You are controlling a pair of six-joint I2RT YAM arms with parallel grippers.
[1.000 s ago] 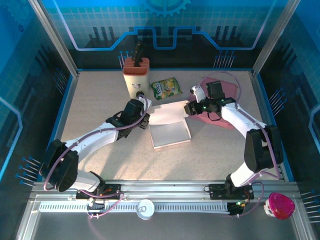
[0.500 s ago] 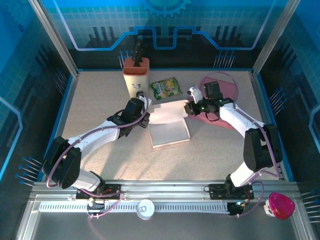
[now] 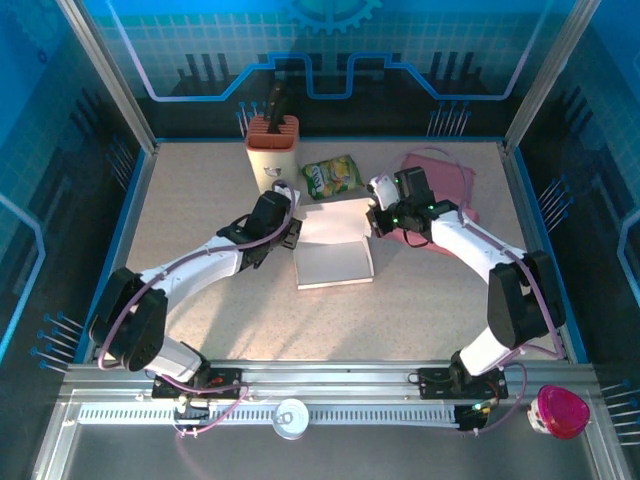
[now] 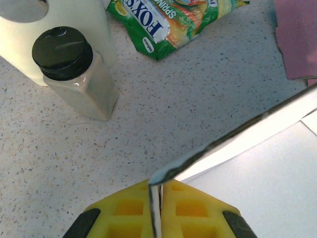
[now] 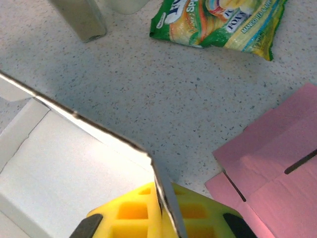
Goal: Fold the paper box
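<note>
The white paper box (image 3: 335, 262) lies open in the middle of the table, its lid panel (image 3: 335, 222) raised at the back. My left gripper (image 3: 290, 228) is shut on the lid's left side flap; the thin white flap (image 4: 157, 208) runs between the yellow pads (image 4: 124, 210). My right gripper (image 3: 372, 218) is shut on the lid's right side flap (image 5: 166, 198), pinched between its yellow pads (image 5: 195, 210). The lid's top edge (image 4: 237, 136) crosses the left wrist view, and the lid's white inner face (image 5: 74, 163) shows in the right wrist view.
A flat pink cardboard sheet (image 3: 440, 195) lies right of the box. Behind the box sit a green snack packet (image 3: 332, 177), a beige knife block (image 3: 272, 150) and a shaker jar with a black cap (image 4: 74, 74). Blue walls ring the table.
Both grippers have closed on the box's lid. The box has slid left, and the lid stands more upright.
</note>
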